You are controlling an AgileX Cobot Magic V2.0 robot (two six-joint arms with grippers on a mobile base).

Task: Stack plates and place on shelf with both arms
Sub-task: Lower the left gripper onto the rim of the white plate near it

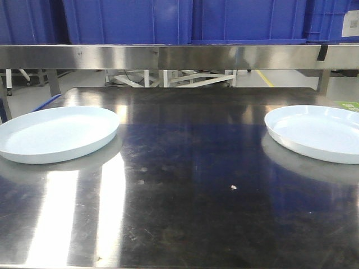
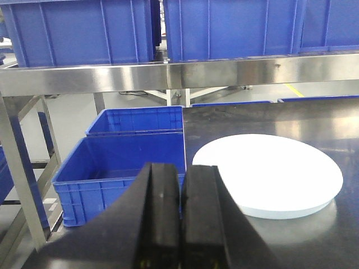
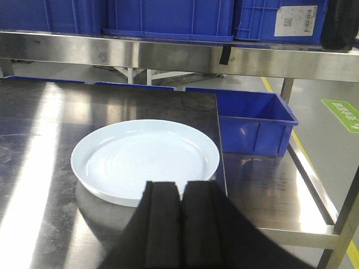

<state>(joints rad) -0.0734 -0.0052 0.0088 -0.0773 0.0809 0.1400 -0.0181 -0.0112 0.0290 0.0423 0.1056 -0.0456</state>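
Note:
Two pale bluish-white plates lie apart on the steel tabletop (image 1: 185,185). The left plate (image 1: 56,133) sits at the table's left edge and also shows in the left wrist view (image 2: 272,174). The right plate (image 1: 317,132) sits at the right edge and also shows in the right wrist view (image 3: 145,159). My left gripper (image 2: 181,171) is shut and empty, just short of the left plate's near-left rim. My right gripper (image 3: 181,188) is shut and empty, at the right plate's near rim. The shelf rail (image 1: 179,56) runs across the back, above the table. Neither gripper shows in the front view.
Blue crates (image 1: 185,19) stand on the shelf above the rail. More blue crates (image 2: 126,165) sit low to the left of the table, and one (image 3: 255,120) sits low to the right on a lower steel level (image 3: 269,190). A shelf post (image 2: 19,168) stands at far left.

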